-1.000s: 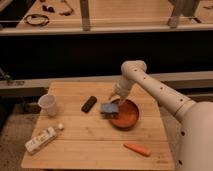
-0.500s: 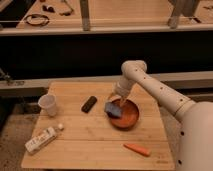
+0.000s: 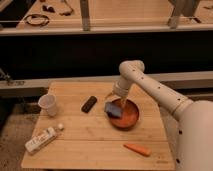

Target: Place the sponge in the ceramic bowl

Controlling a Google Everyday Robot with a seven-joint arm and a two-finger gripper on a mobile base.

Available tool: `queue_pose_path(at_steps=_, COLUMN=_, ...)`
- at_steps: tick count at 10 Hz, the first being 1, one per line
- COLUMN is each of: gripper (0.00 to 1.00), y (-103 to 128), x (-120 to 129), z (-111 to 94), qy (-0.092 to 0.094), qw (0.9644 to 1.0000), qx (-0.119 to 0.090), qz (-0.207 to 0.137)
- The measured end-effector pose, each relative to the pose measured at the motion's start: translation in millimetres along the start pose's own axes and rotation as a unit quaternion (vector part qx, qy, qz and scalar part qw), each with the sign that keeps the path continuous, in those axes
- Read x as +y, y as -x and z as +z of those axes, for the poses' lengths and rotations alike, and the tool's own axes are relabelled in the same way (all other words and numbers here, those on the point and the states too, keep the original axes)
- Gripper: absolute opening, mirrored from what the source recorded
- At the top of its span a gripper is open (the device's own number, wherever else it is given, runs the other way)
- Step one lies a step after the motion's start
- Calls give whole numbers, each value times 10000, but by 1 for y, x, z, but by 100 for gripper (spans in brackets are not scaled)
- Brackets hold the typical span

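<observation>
The wooden desk (image 3: 95,145) carries a reddish ceramic bowl (image 3: 131,117). The blue sponge (image 3: 114,110) sits tilted inside it at the left rim. The jaws hang just above the sponge; whether they grip it, I cannot tell. A white cup (image 3: 48,105) stands well apart.

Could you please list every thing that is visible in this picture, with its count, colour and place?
table: 1, light wood, centre of the view
ceramic bowl: 1, orange-red, right part of the table
sponge: 1, blue, at the bowl's left side, under the gripper
dark bar: 1, black, left of the bowl
cup: 1, white, upright, table's left edge
bottle: 1, white, lying at the front left corner
carrot: 1, orange, lying in front of the bowl
cables: black, number unclear, on the far counter
arm: 1, white, reaching in from the right
gripper: 1, just above the sponge
</observation>
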Motion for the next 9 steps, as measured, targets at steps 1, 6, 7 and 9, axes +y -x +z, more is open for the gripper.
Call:
queue_pose_path(at_steps=1, gripper=69, y=0, x=-1, z=0, qy=3, qw=10000, qx=-3, qz=-10)
queue_pose_path(at_steps=6, gripper=69, y=0, x=-2, z=1, qy=-3, qw=10000, qx=0, qz=-14)
queue_pose_path(at_steps=7, gripper=69, y=0, x=-2, z=1, qy=-4, qw=10000, qx=0, qz=-15)
queue_pose_path(at_steps=9, gripper=69, y=0, x=-2, z=0, qy=-6, qw=10000, qx=2, qz=-13)
